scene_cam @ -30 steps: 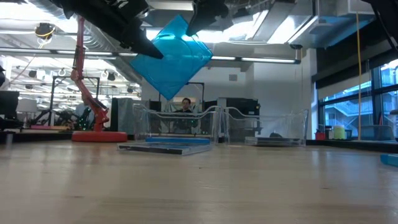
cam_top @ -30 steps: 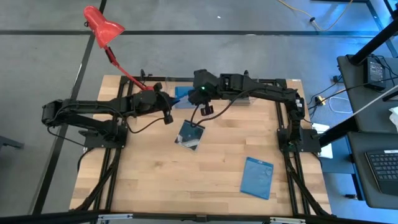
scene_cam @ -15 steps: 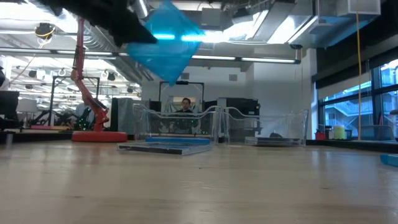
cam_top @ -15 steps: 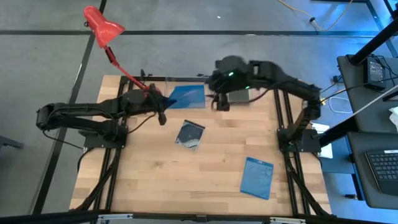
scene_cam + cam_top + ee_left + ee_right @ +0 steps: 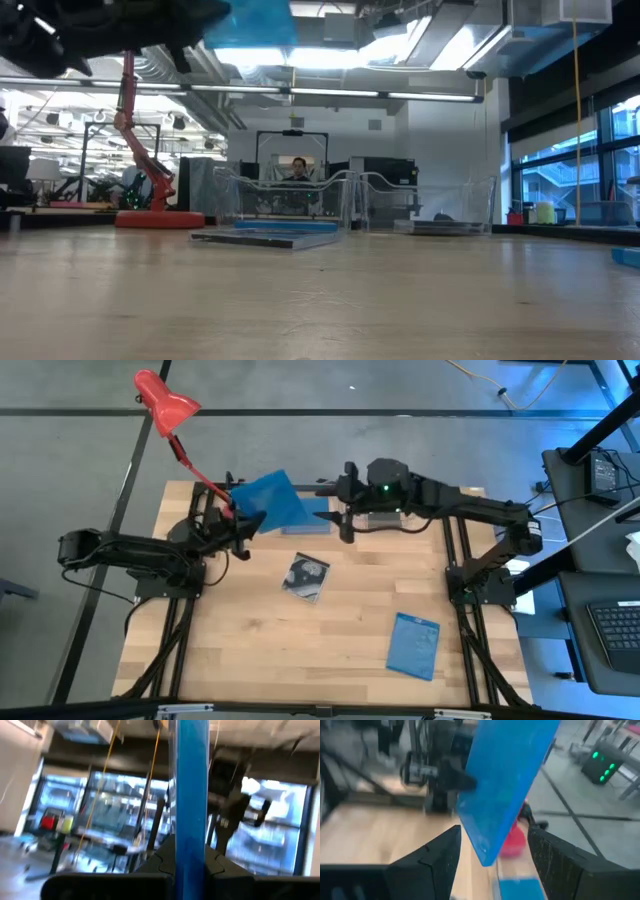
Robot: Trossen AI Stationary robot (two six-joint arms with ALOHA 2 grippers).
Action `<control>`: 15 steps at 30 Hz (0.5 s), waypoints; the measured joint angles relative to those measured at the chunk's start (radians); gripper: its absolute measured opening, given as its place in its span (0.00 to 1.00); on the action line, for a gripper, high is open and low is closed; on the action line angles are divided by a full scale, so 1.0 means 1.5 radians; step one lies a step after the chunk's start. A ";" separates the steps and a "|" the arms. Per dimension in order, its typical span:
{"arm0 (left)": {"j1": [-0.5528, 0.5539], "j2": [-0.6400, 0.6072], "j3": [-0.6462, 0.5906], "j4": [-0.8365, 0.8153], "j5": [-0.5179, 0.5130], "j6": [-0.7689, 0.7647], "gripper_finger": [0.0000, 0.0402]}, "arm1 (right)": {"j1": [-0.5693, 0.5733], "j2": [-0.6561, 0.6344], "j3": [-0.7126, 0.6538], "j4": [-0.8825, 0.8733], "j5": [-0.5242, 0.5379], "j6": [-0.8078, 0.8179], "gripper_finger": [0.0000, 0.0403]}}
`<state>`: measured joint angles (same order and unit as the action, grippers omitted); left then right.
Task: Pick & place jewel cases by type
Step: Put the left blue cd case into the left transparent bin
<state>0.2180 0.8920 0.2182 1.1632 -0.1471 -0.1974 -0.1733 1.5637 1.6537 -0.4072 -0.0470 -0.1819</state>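
Left gripper: the left gripper [image 5: 243, 523] is raised over the far left part of the light wooden slatted table [image 5: 240, 650]; its dark fingers [image 5: 162, 860] are pressed together on the edge of a solid blue flat square plastic jewel case [image 5: 270, 503].
Held case: the blue case is in the air, tilted, above the table's far edge; in the left wrist view it shows edge-on as an upright blue strip [image 5: 192, 795] between the fingers; in the low view only its lower part shows at the top [image 5: 258, 20].
Right gripper: the right gripper [image 5: 343, 510] hangs just beside the held case, on its right side, fingers [image 5: 437, 855] spread apart with nothing between them; the blue case [image 5: 507, 780] stands ahead of them, not touching.
Clear case: a clear jewel case with a black-and-white picture cover lies flat near the table's middle, well apart from both grippers.
Second blue case: a solid blue jewel case [image 5: 414, 645] lies flat near the table's front right.
Trays: clear open-topped plastic trays [image 5: 290, 205] stand along the far edge; a blue case [image 5: 310, 523] lies in one beneath the held case.
Lamp: a red desk lamp [image 5: 165, 405] stands at the far left corner.
Room: a person [image 5: 297, 170] sits far behind the table.
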 joint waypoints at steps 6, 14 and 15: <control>0.000 0.000 -0.011 0.050 -0.038 -0.051 0.04 | 0.001 -0.001 -0.113 0.185 0.008 0.074 0.58; -0.081 0.038 -0.011 0.047 -0.251 -0.152 0.04 | 0.000 -0.008 -0.093 0.222 0.156 0.095 0.58; -0.101 0.049 -0.011 0.048 -0.293 -0.152 0.04 | 0.000 -0.011 -0.085 0.217 0.158 0.087 0.58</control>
<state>0.0673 0.9659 0.2020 1.2354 -0.5863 -0.4247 -0.1734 1.5477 1.5258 -0.0811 0.1903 -0.0518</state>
